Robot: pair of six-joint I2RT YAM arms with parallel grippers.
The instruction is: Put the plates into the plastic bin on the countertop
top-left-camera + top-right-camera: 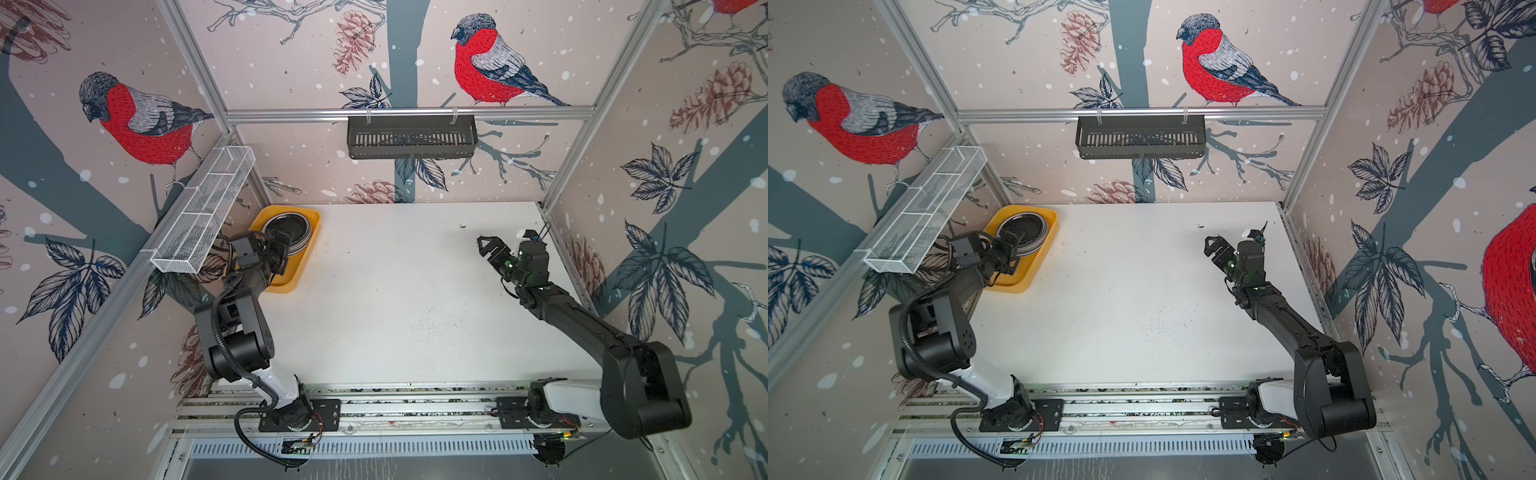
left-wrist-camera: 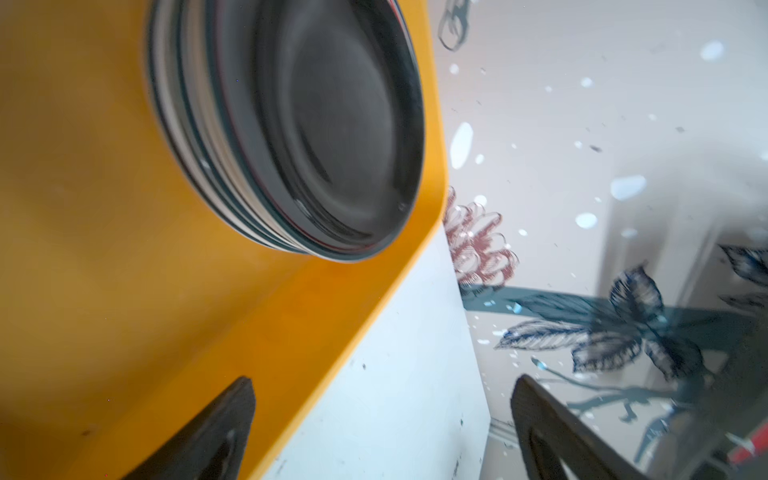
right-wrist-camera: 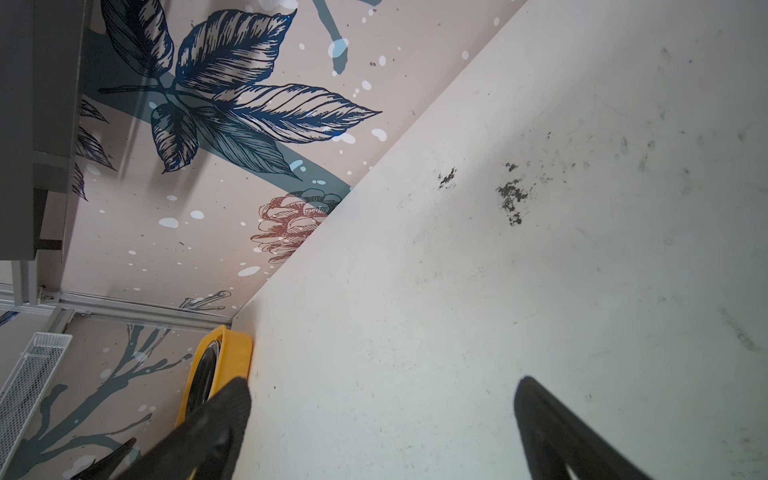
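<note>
Plates [image 1: 286, 230] [image 1: 1021, 230]: one round stack lying flat in the plastic bin [image 1: 296, 272] [image 1: 1027, 274], in the bin's end nearest the back wall. The top plate shows a black face, turned up.
The bin's long axis runs from the back wall toward the robot bases, slightly slanted. It sits in the countertop [image 1: 407, 299] corner.
Left gripper [image 2: 382, 386] hovers over the bin's other end, fingers spread, nothing between them; its arm hides part of that end's floor.
Right gripper [image 3: 382, 382] is well apart from the bin, fingers spread, empty.
White mesh basket [image 1: 203, 212] hangs just beside the bin; black slotted rack [image 1: 411, 139] hangs well apart from it.
Plate count cannot be told: the stack's edges are blurred in the left wrist view [image 2: 311, 137].
</note>
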